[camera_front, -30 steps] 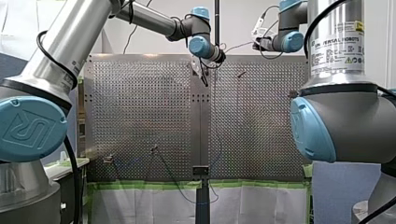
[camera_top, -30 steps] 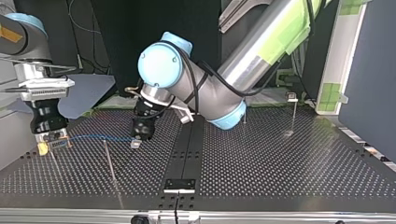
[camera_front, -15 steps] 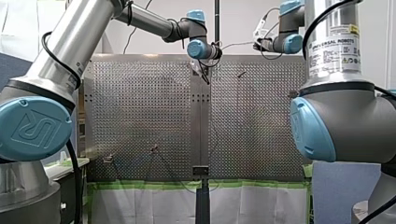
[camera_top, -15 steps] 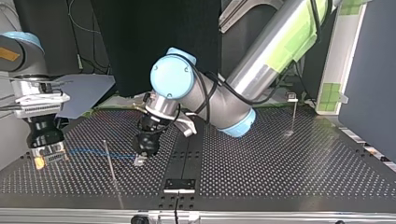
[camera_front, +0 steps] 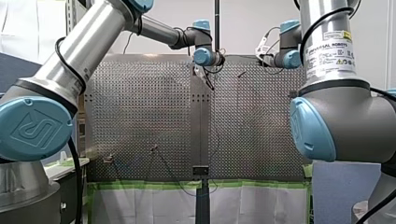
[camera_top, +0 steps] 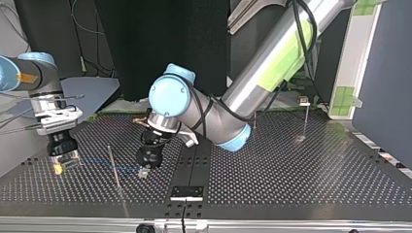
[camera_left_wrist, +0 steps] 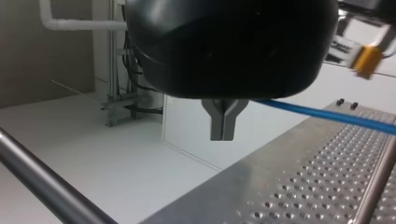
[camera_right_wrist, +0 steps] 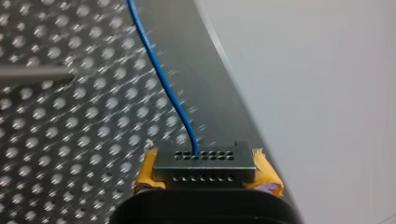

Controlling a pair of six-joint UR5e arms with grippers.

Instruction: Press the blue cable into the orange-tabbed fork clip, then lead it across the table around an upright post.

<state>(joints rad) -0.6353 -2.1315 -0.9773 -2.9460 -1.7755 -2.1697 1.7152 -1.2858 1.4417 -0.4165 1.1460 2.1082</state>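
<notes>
The blue cable (camera_top: 94, 162) is stretched just over the table (camera_top: 291, 174) between my right gripper (camera_top: 59, 166), which holds the small perforated block it runs into, and my left gripper (camera_top: 146, 163), fingers pressed together on the cable, so I think going round the post (camera_top: 113, 167) is not done yet.

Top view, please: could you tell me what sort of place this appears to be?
Probably a robotics lab test cell: my silver, blue-jointed left arm and right arm reach over a perforated metal table carrying a thin upright metal post and a thin blue cable.
</notes>
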